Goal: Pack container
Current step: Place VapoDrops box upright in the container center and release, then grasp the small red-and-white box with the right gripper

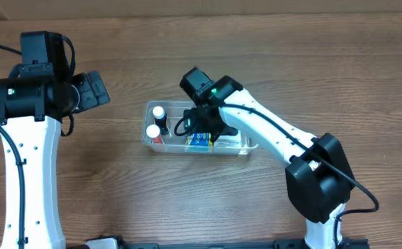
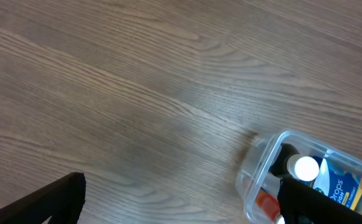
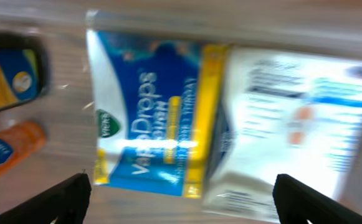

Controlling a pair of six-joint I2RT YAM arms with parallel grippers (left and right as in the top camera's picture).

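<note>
The clear plastic container (image 1: 250, 146) sits at the table's middle. It holds two white-capped bottles (image 1: 158, 112), a blue and yellow VapoDrops box (image 1: 199, 140) and a white box, which the right arm hides in the overhead view. My right gripper (image 1: 211, 131) hangs open right over the container; in the right wrist view its fingers (image 3: 184, 198) straddle the blue box (image 3: 146, 124) and the white box (image 3: 286, 118) without touching them. My left gripper (image 2: 181, 202) is open and empty over bare table left of the container (image 2: 255, 168).
The two white-capped bottles, one orange and one dark with a yellow label (image 3: 9, 81), stand in the container's left end. Wood table (image 1: 117, 180) surrounds the container on all sides.
</note>
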